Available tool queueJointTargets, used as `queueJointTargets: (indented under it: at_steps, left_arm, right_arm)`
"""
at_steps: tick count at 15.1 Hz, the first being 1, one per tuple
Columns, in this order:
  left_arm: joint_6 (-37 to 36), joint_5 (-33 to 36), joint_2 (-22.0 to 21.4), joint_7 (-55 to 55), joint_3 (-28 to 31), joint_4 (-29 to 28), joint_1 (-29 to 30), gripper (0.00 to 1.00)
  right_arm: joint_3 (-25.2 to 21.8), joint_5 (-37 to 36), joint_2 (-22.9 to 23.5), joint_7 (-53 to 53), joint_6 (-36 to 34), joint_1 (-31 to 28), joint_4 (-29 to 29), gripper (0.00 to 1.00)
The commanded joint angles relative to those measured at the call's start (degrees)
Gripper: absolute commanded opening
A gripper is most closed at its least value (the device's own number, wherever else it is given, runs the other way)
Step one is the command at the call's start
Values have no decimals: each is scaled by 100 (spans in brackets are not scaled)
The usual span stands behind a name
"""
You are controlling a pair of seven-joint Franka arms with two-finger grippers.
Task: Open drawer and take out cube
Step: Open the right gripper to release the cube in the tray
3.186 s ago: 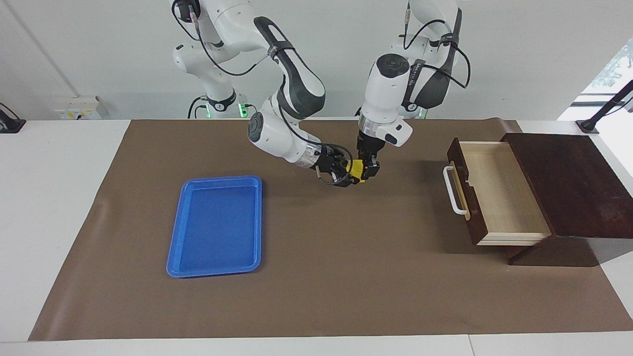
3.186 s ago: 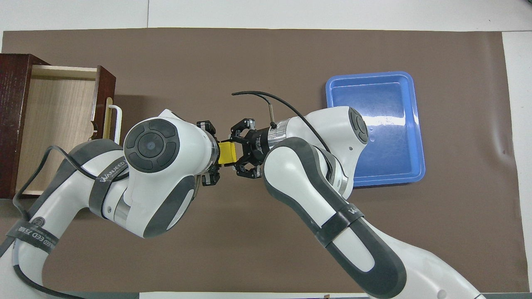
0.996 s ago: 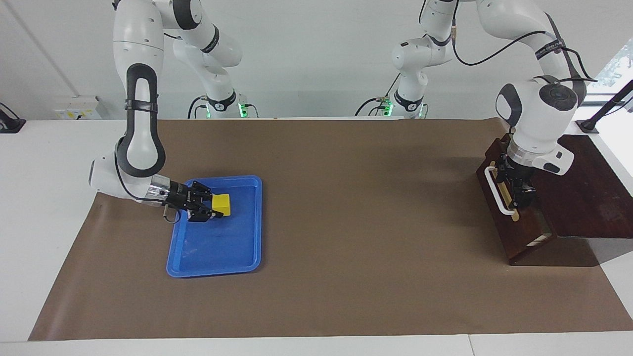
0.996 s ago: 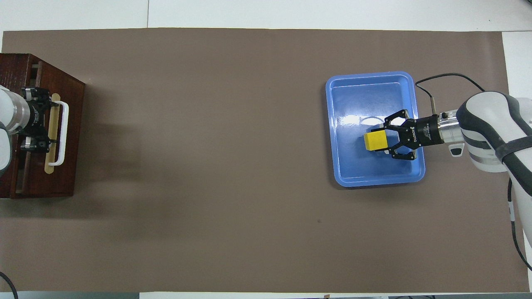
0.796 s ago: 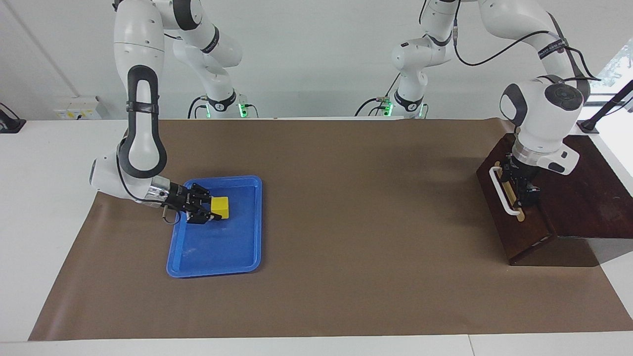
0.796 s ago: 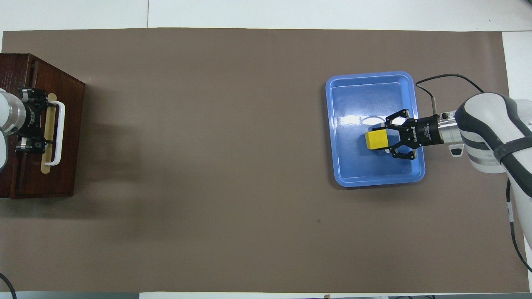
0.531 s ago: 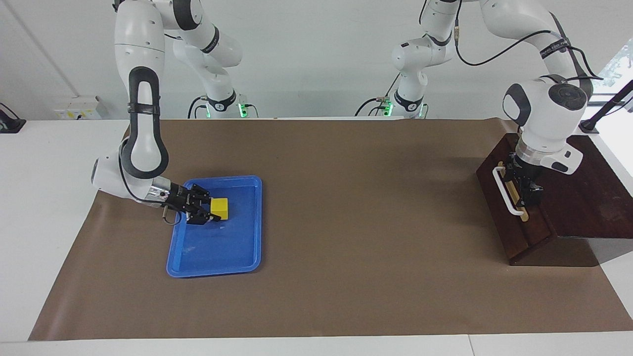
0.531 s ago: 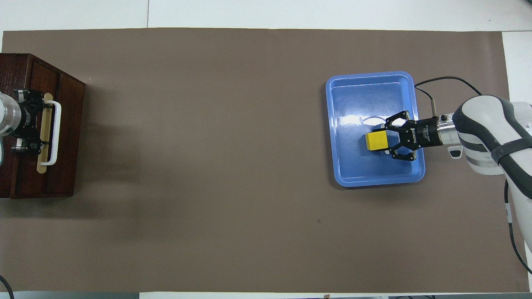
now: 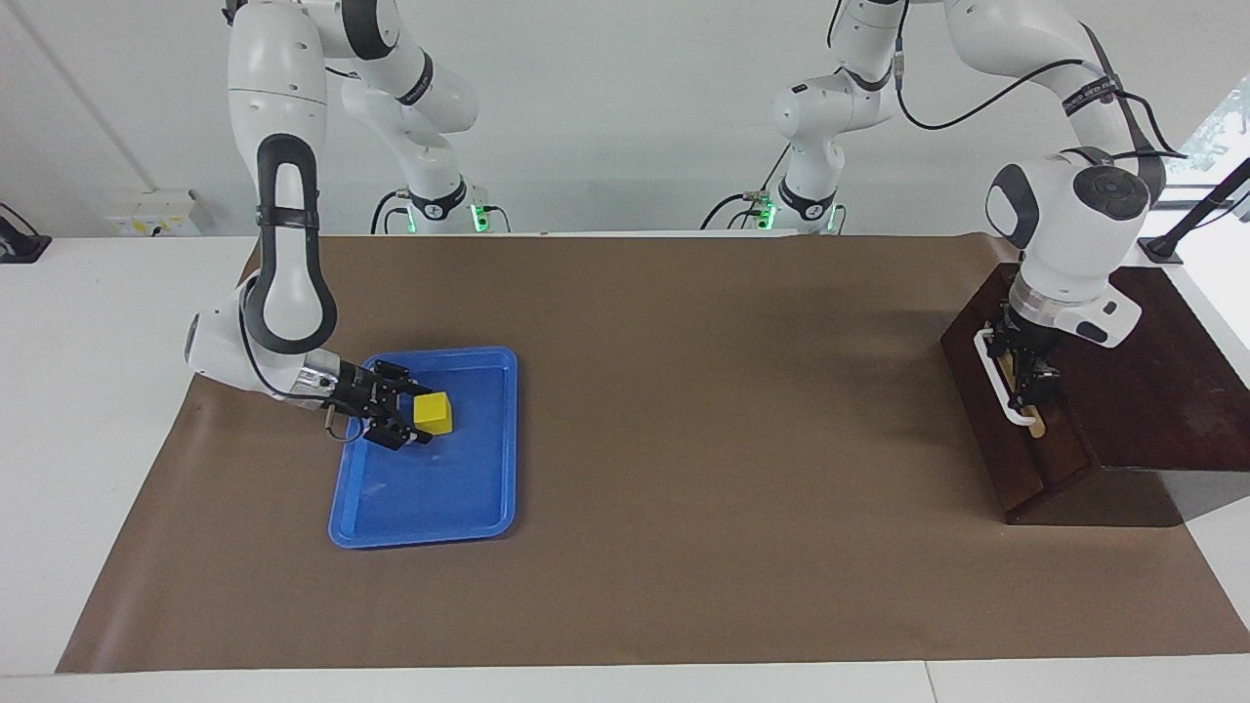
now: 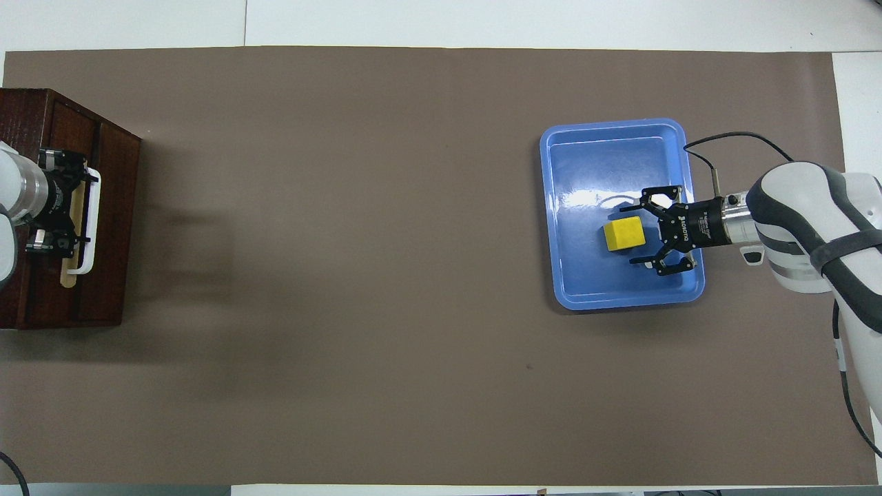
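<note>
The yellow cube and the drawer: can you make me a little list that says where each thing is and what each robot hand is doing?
cube: in the blue tray, free
right gripper: open, fingers either side of the cube, low over the tray
drawer: pushed shut
left gripper: at the drawer's white handle; grip unclear
tray's place: toward the right arm's end of the table

From my post, a plain white wall (image 9: 605,107) at six o'clock; a bright window (image 9: 1206,137) at eight; white tabletop (image 9: 88,391), brown mat (image 9: 684,488).
</note>
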Motion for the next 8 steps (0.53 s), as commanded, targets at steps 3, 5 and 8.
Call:
queueJointTargets:
  at_steps: [3, 5, 8]
  left_arm:
    - [-1251, -220, -261, 134, -21, 653, -703, 100]
    - [-1683, -290, -296, 658, -74, 882, -861, 100]
    - [-2237, -474, -655, 2509, -74, 1014, -941, 100]
  right_arm:
    - [16, -981, -88, 208, -887, -93, 775, 100]
    - [16, -1544, -140, 226, -1317, -67, 1259, 100]
    - [33, -2370, -376, 139, -1897, 20, 1866, 100]
